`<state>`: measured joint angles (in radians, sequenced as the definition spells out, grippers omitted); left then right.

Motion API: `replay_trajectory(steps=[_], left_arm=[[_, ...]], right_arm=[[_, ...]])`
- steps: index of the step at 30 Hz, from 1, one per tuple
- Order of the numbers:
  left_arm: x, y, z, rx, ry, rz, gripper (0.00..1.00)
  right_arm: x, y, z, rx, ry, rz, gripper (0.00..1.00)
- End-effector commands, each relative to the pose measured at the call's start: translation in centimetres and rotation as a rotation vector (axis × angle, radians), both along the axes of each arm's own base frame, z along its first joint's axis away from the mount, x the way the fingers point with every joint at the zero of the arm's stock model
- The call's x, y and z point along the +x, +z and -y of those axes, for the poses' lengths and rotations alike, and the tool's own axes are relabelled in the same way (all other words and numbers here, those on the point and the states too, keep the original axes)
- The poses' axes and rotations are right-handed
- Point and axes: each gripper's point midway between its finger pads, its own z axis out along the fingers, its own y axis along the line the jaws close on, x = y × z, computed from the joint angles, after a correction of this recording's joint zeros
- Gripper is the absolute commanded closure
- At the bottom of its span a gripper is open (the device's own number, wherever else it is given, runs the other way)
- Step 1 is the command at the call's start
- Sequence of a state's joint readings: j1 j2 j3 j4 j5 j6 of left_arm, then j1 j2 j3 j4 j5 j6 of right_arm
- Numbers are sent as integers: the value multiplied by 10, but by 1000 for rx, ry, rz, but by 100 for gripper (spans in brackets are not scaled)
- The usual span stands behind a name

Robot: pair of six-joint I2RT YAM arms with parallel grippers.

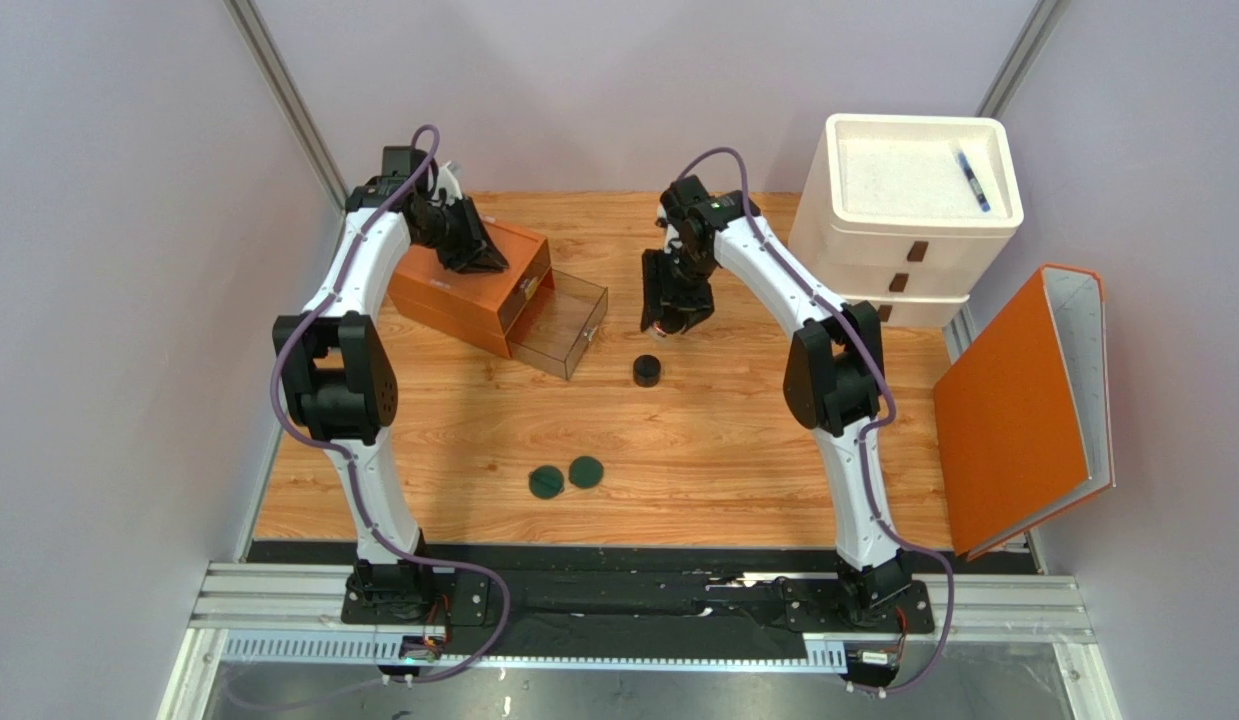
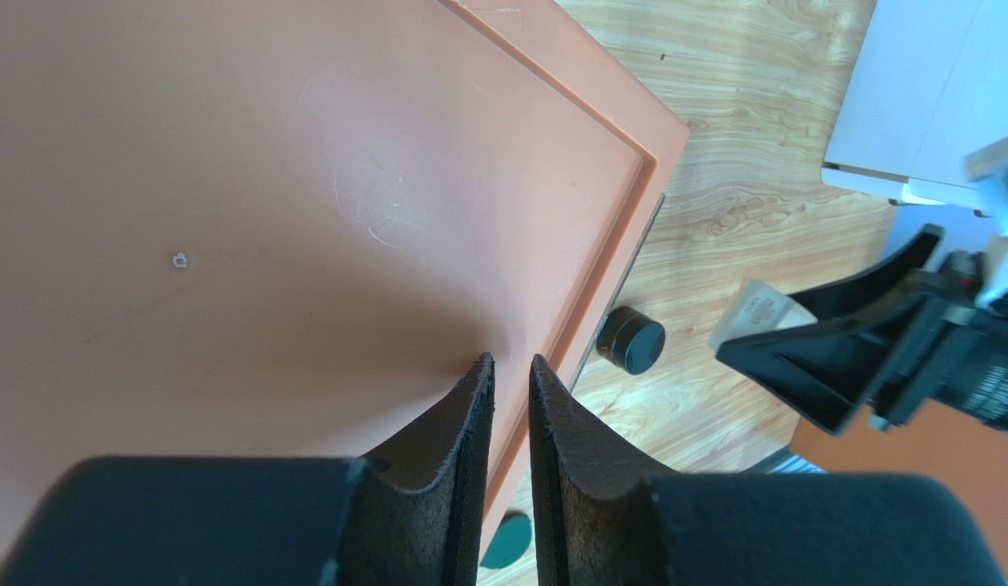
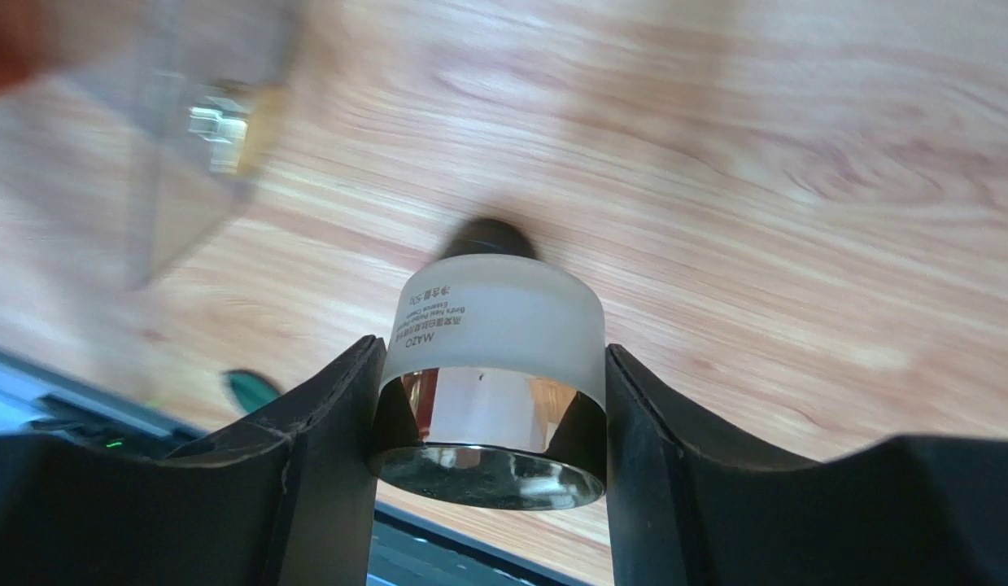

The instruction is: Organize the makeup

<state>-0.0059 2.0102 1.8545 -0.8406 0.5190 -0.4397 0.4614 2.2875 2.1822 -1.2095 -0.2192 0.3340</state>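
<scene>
1. The right claw is clamped on the round jar. One finger presses on each side of it.
2. The jar has a pale frosted body with small print, and a shiny silver part at the end nearer to the wrist camera.
3. In the top view this claw hangs over the bench, just to the right of the clear drawer and beyond the black cap.
4. The black cap stands alone on the bench, near the open drawer but not touching it. From the right wrist it shows only as a dark blur behind the jar.
5. The two green discs lie flat, just beside each other, nearer to the arm bases and well apart from the cap.
6. The left claw has its fingers almost together, with only a thin slit between them and nothing in it.
7. It is over the lid of the orange drawer box, close to the lid's edge. I cannot tell if it touches the lid.
8. The clear drawer is pulled out of the orange drawer box, toward the middle of the bench.
9. At the far right corner stands a white drawer unit, with a blue pen lying on top.
10. An orange binder leans at the right edge.
</scene>
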Motion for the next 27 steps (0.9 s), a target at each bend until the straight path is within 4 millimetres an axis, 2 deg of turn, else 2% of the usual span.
replay_trajectory(steps=[1,4,6,7,8,9,11,14,18,21,24,25,27], left_arm=[[-12,-26,-7,50,4,-95,76],[-10,-25,-6,40,3,-88,76],[-9,-25,-6,39,4,-87,76],[-9,-25,-6,37,5,-88,76],[-9,-26,-6,37,5,-88,76],[-9,-26,-5,36,4,-86,76],[-9,-26,-6,33,4,-88,76],[-10,-27,-5,35,3,-86,76],[-11,-27,-5,31,4,-88,76],[-11,-27,-5,31,6,-86,76],[-11,-27,-5,33,7,-87,76],[-11,-26,-5,33,7,-86,76],[-12,-26,-6,36,9,-86,76]], right_arm=[[15,57,-47,277,-18,71,99],[22,61,-74,380,-3,68,100],[28,70,-93,436,7,82,100],[34,79,-103,481,11,105,100],[32,90,-116,549,0,76,100],[34,85,-124,573,-7,57,100],[38,98,-142,630,-10,70,100],[37,90,-160,656,-1,54,100],[30,68,-170,650,-18,-17,98],[29,56,-172,649,-36,-52,89],[35,57,-176,686,-60,-63,68],[39,61,-179,707,-56,-50,52],[43,68,-182,722,-56,-30,42]])
